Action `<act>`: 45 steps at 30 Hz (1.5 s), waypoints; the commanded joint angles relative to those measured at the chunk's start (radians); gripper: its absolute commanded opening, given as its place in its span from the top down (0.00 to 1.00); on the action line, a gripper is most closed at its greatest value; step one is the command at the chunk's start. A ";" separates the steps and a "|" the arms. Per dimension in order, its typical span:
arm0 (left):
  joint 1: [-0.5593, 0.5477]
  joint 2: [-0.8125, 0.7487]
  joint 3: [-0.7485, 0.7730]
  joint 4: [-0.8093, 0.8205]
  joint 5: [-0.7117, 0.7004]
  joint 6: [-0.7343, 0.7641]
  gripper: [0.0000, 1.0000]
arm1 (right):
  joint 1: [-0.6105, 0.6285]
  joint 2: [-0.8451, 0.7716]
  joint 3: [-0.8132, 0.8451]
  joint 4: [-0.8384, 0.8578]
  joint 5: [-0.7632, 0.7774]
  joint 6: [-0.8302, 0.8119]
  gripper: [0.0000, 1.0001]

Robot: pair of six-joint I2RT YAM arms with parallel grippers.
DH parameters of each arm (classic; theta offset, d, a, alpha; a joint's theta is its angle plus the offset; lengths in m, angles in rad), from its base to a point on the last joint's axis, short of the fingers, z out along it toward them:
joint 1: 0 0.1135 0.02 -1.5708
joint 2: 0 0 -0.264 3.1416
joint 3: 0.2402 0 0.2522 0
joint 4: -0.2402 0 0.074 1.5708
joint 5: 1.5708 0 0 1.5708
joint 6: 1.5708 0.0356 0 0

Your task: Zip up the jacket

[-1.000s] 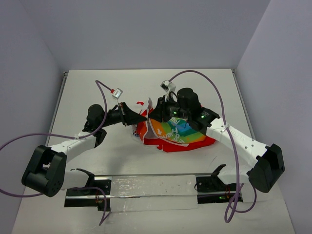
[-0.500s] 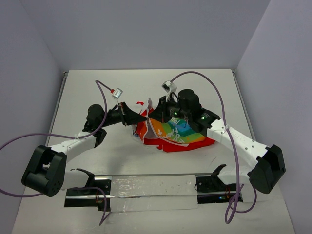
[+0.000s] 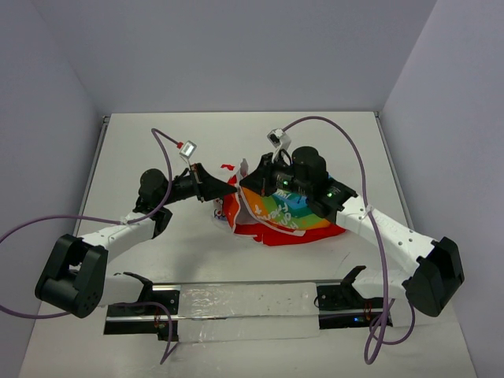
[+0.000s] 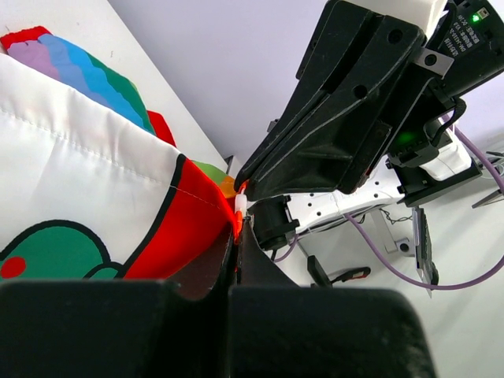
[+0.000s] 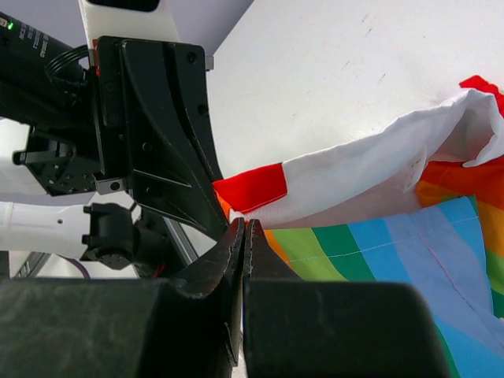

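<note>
Fingers (image 4: 203, 272) of the left gripper (image 3: 229, 187) are pinched tight on the red front edge of the jacket (image 3: 287, 216). The right gripper (image 3: 252, 189) clamps the facing edge, tip to tip. The jacket lies bunched mid-table (image 3: 157, 150).

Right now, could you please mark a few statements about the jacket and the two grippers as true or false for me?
1. The left gripper is shut on the jacket. True.
2. The right gripper hangs open above the jacket. False: it is shut on the jacket's edge.
3. The two grippers hold the jacket close together, at its left end in the top view. True.
4. The jacket lies in the far left corner of the table. False: it lies near the middle.
5. The jacket is plain blue. False: it is red, with white parts and rainbow stripes.
</note>
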 commanded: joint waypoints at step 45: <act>-0.196 -0.190 0.061 -0.187 -0.209 -0.102 0.44 | 0.032 -0.121 0.107 -0.045 0.507 -0.022 1.00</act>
